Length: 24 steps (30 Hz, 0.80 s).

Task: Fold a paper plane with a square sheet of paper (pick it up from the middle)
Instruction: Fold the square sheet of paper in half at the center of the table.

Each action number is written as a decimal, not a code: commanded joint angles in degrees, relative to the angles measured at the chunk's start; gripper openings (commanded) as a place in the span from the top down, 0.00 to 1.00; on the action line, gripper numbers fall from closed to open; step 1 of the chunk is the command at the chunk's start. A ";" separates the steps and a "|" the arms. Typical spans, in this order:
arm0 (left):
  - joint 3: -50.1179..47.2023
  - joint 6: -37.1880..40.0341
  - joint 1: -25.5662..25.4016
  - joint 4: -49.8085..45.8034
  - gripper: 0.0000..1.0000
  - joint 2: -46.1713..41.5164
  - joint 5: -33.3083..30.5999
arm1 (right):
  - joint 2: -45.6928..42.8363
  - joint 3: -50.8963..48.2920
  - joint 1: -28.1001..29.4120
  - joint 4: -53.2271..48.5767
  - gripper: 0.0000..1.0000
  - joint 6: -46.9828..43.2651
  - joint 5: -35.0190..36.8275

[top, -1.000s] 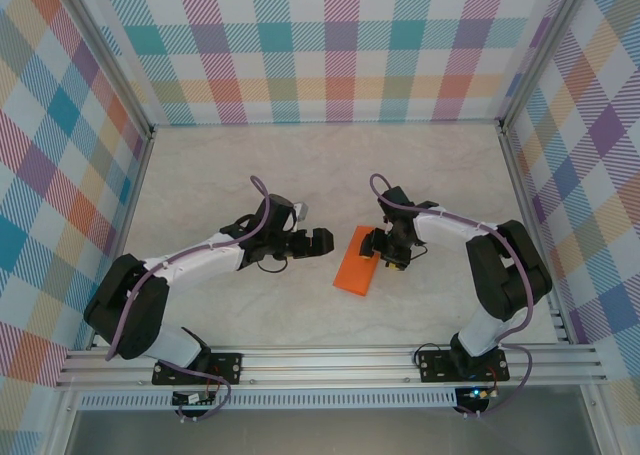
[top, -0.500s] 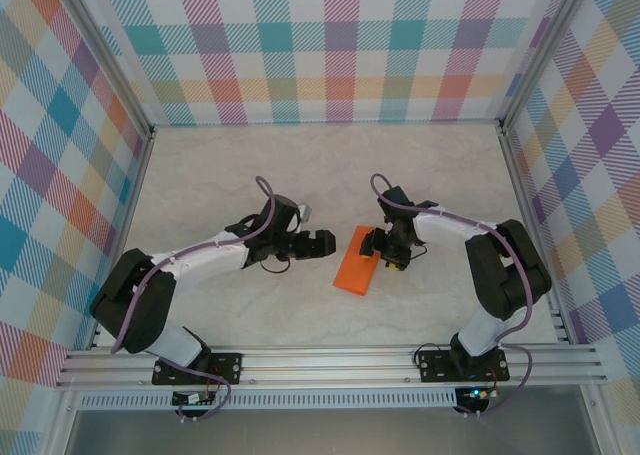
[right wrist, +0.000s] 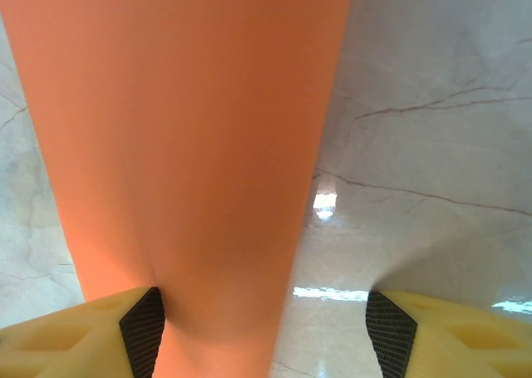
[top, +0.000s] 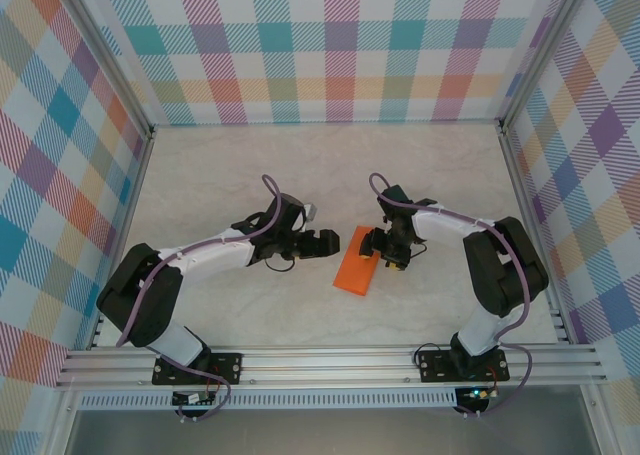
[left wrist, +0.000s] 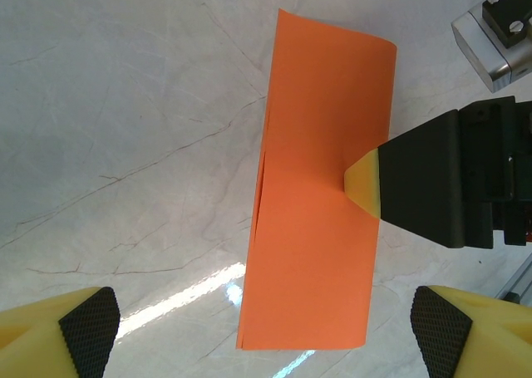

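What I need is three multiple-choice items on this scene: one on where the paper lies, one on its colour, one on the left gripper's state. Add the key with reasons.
1. Where does the square sheet of paper lie?
A) against the far wall
B) on the table between the left gripper and the right gripper
C) on the near rail
2. What colour is it?
A) blue
B) white
C) orange
3. The left gripper is:
A) open, holding nothing
B) shut on the paper
C) shut and empty
Key: 1 B, the top view shows it between them; 2 C, it is orange; 3 A, its fingers stand wide apart, off the paper.
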 commanded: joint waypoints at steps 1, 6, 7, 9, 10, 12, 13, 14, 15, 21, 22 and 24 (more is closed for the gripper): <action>1.31 0.20 -0.70 1.73 0.08 0.85 0.31 | 4.52 -0.95 0.31 2.32 0.30 -1.87 -0.41; 1.40 -0.31 -0.74 1.91 0.10 1.20 -0.04 | 5.25 -0.77 0.31 2.39 0.27 -0.27 0.76; 1.40 -0.39 -0.83 2.10 0.11 1.25 0.05 | 5.15 -0.77 0.31 2.50 0.27 -0.04 0.77; 1.31 -0.38 -0.83 2.24 0.12 1.30 0.13 | 5.17 -0.60 0.30 3.10 0.27 0.02 0.00; 1.39 -0.28 -0.80 2.23 0.12 1.45 0.22 | 5.23 -0.36 0.31 2.96 0.27 -0.02 0.00; 1.51 -0.29 -0.79 2.31 0.15 1.73 0.45 | 5.79 0.27 0.31 1.97 0.27 -0.57 0.52; 1.58 -0.31 -0.81 2.32 0.17 1.86 0.66 | 6.06 0.43 0.31 1.48 0.27 -0.70 0.74; 1.66 -0.26 -0.90 2.48 0.19 1.95 0.85 | 6.34 0.46 0.30 1.05 0.27 -0.65 1.04; 1.64 -0.32 -0.97 2.59 0.22 2.06 1.01 | 6.53 0.42 0.31 0.83 0.28 -0.67 1.23; 3.47 -0.25 -2.03 1.14 0.43 3.89 1.36 | 7.87 0.15 0.31 0.24 0.28 0.51 2.27; 3.95 -0.25 -2.26 0.94 0.46 4.33 1.52 | 8.01 0.11 0.33 0.01 0.29 0.95 2.77; 4.88 -0.48 -2.78 0.44 0.52 5.58 1.55 | 8.06 -0.05 0.36 0.12 0.29 1.87 3.29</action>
